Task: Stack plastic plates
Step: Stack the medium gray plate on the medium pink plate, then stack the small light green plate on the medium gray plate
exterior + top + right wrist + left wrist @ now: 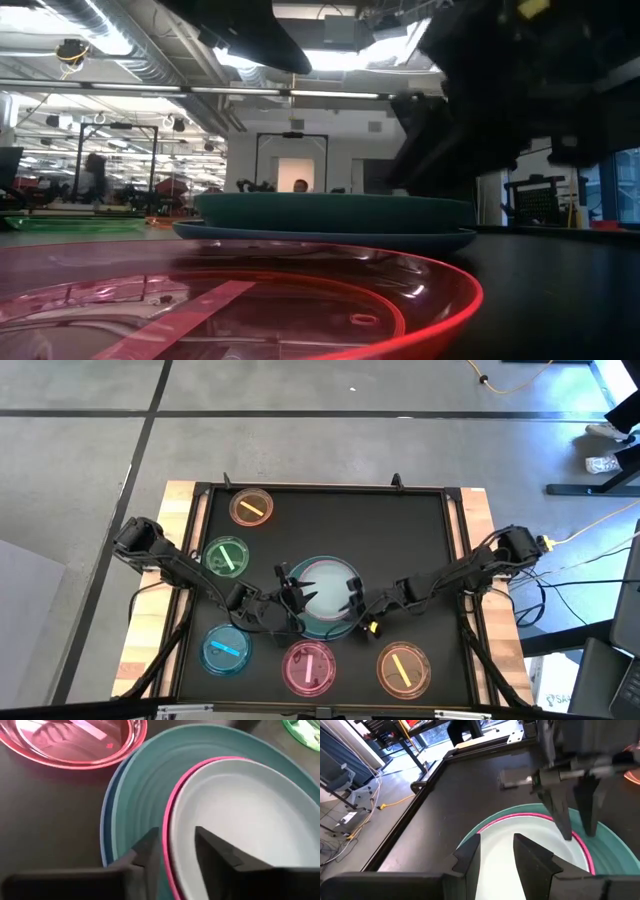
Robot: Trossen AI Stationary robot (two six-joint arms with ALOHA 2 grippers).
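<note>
Plastic plates (325, 598) sit stacked mid-counter, pale mint uppermost over pink, teal and blue-grey. Both pincers flank the stack: left pincer (290, 588) at its left rim, right pincer (353, 598) at its right rim, each spread astride the edge, the right one lower and nearer

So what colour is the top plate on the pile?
Pale mint top plate, pink one just under it; the right wrist view shows it best.

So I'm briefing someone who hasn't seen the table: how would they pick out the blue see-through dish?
Start at the black table and go to its near-left corner, left of the central plate stack. The small translucent blue round dish sits there, below the green dish and left of the pink dish. It is the only blue striped one.
</note>
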